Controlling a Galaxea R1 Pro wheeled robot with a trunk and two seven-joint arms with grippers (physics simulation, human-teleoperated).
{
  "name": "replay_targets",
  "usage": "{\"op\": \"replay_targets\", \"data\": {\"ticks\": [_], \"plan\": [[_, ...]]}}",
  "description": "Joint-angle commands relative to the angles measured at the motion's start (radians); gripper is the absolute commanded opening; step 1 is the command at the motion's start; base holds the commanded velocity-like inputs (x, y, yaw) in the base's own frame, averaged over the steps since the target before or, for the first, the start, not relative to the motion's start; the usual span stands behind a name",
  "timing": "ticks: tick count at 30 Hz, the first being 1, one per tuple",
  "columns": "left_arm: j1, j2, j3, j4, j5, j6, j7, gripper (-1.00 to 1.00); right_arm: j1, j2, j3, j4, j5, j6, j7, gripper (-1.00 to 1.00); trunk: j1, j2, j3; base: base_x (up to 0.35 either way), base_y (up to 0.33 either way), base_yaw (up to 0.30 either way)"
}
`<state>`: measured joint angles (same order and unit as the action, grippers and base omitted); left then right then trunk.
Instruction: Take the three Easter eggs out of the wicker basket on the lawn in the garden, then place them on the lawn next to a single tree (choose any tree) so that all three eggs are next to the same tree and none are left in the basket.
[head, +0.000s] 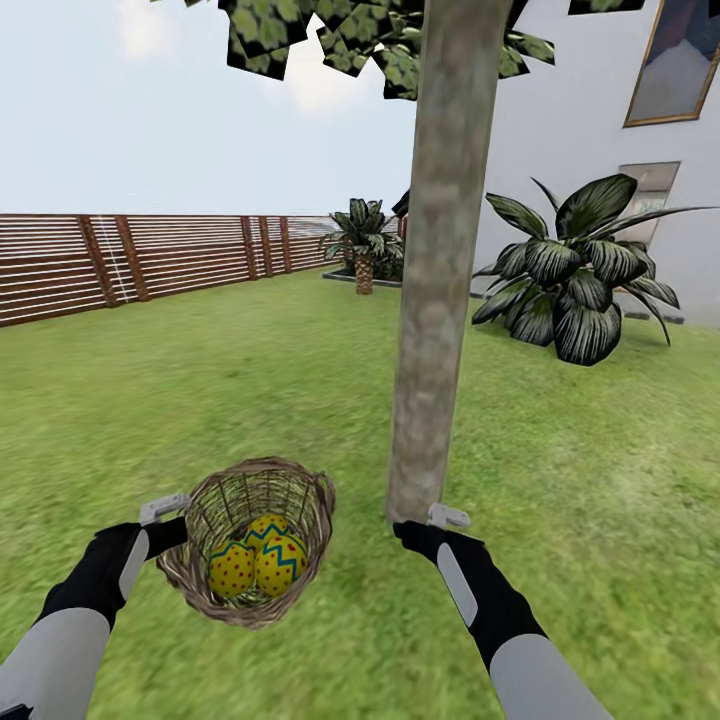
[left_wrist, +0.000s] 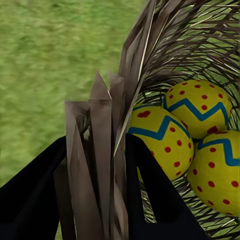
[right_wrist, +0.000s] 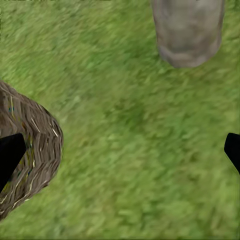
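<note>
Beside the tree (head: 437, 300) trunk's foot, on the lawn (head: 200, 380), the wicker basket (head: 262, 540) hangs off the grass in the left gripper (left_wrist: 100, 165), jaws pinched onto its twig rim. All three Easter eggs (head: 258, 562) sit inside, touching one another: yellow, red-dotted, blue zigzag bands. Basket is brown, open-weave, tilted toward the camera, so the eggs crowd its low side. Right gripper (right_wrist: 120, 150) hovers over bare grass between basket and trunk, jaws wide, holding nothing. Risks, as I judge them: the grip is on a few thin twigs, so the basket could swing or slip; more tilt could spill the eggs, which would roll. Reaching in with the right gripper may knock the unsupported basket.
</note>
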<state>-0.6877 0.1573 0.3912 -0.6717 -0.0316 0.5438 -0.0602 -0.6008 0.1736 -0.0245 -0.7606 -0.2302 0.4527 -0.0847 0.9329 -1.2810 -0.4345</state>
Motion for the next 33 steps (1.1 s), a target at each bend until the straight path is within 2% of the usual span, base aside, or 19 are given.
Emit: {"op": "replay_targets", "data": {"ticks": [1, 2, 4, 5, 6, 7, 9, 12, 18, 22, 25, 33], "plan": [[-0.001, 0.000, 0.004, -0.002, 0.002, 0.005, -0.006, -1.00, 0.000, 0.001, -0.002, -0.005, -0.010, 0.009, -0.006, 1.00, 0.004, -0.008, -0.004, 0.000, 0.000, 0.000], [-0.001, 0.000, 0.004, -0.002, 0.002, 0.006, -0.005, -1.00, -0.001, 0.001, -0.001, -0.007, -0.011, 0.024, -0.006, 1.00, 0.008, -0.015, -0.007, 0.000, 0.000, 0.000], [-0.001, -0.001, 0.003, -0.002, 0.002, 0.007, 0.008, -1.00, -0.002, 0.001, 0.010, -0.040, -0.010, 0.146, -0.006, 1.00, 0.015, -0.029, -0.014, 0.000, 0.000, 0.000], [-0.001, -0.001, 0.004, -0.002, 0.002, 0.008, 0.019, -1.00, -0.002, 0.001, 0.014, -0.098, -0.011, 0.227, -0.012, 1.00, 0.019, -0.036, -0.017, 0.000, 0.000, 0.000], [-0.001, -0.002, 0.003, -0.002, 0.002, 0.008, 0.026, -1.00, -0.001, 0.001, 0.016, -0.142, -0.014, 0.282, -0.035, 1.00, 0.023, -0.043, -0.020, 0.000, 0.000, 0.000], [-0.001, -0.002, 0.003, -0.002, 0.002, 0.008, 0.029, -1.00, -0.001, 0.001, 0.016, -0.160, -0.023, 0.303, -0.077, 1.00, 0.027, -0.050, -0.023, 0.000, 0.000, 0.000], [-0.001, -0.001, 0.003, -0.002, 0.002, 0.008, 0.030, -1.00, -0.001, 0.001, 0.017, -0.167, -0.027, 0.309, -0.133, 1.00, 0.035, -0.064, -0.029, 0.000, 0.000, 0.000], [-0.001, -0.002, 0.003, -0.002, 0.001, 0.008, 0.031, -1.00, -0.001, 0.001, 0.017, -0.164, -0.029, 0.305, -0.158, 1.00, 0.046, -0.085, -0.039, 0.000, 0.000, 0.000], [-0.001, -0.001, 0.003, -0.002, 0.001, 0.008, 0.030, -1.00, -0.002, 0.001, 0.018, -0.079, -0.027, 0.215, -0.162, 1.00, 0.069, -0.127, -0.058, 0.000, 0.000, 0.000], [-0.001, 0.001, 0.005, -0.005, 0.004, 0.010, 0.027, -1.00, -0.002, 0.001, 0.017, -0.072, -0.030, 0.209, -0.162, 1.00, 0.084, -0.155, -0.070, 0.000, 0.000, 0.000], [-0.001, 0.001, 0.006, -0.035, 0.004, 0.050, 0.026, -1.00, -0.003, 0.001, 0.015, -0.069, -0.031, 0.208, -0.162, 1.00, 0.096, -0.176, -0.080, 0.000, 0.000, 0.000], [-0.001, 0.002, 0.006, -0.049, 0.004, 0.079, 0.026, -1.00, -0.007, 0.001, 0.014, -0.071, -0.029, 0.208, -0.165, 1.00, 0.127, -0.232, -0.105, 0.000, 0.000, 0.000]]}}
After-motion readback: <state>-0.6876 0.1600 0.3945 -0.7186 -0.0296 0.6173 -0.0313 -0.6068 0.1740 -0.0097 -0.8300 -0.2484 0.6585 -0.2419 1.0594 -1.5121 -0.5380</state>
